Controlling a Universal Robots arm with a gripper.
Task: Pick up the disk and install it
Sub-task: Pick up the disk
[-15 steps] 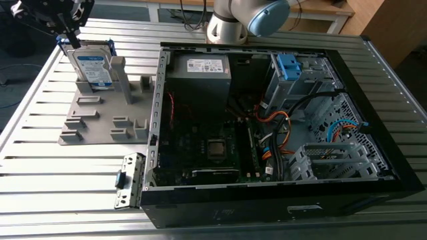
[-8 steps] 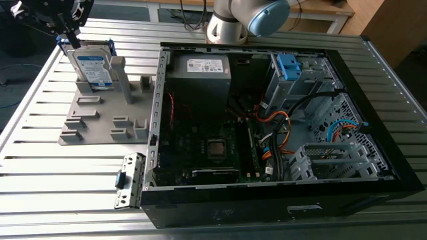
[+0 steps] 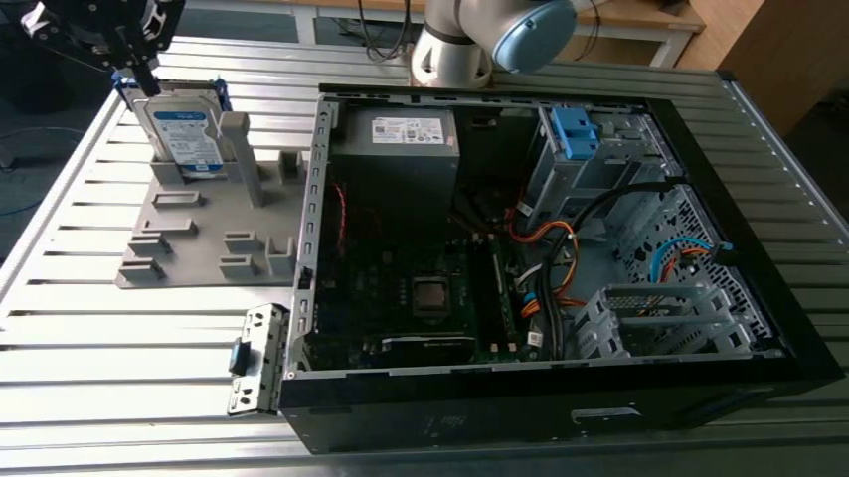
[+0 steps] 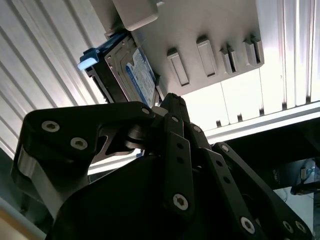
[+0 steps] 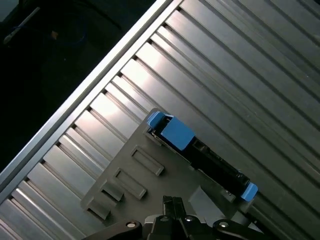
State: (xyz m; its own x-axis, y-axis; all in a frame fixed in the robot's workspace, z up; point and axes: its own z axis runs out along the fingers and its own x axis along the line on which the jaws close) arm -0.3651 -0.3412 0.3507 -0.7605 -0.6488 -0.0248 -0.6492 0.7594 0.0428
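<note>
One disk (image 3: 182,139) stands on edge in the grey fixture (image 3: 173,248) in the exterior view, with the gripper (image 3: 138,78) hanging at its top edge. Second wrist view: possibly touching; clamped or open, I cannot tell. First wrist view: the disk's long edge lies just ahead.

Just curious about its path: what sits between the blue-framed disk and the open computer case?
In the exterior view, the grey holder plate lies there, its upright post and low blocks standing between the disk and the computer case.

Blue-framed disk (image 3: 183,139) stands upright in grey holder (image 3: 179,237).
</note>
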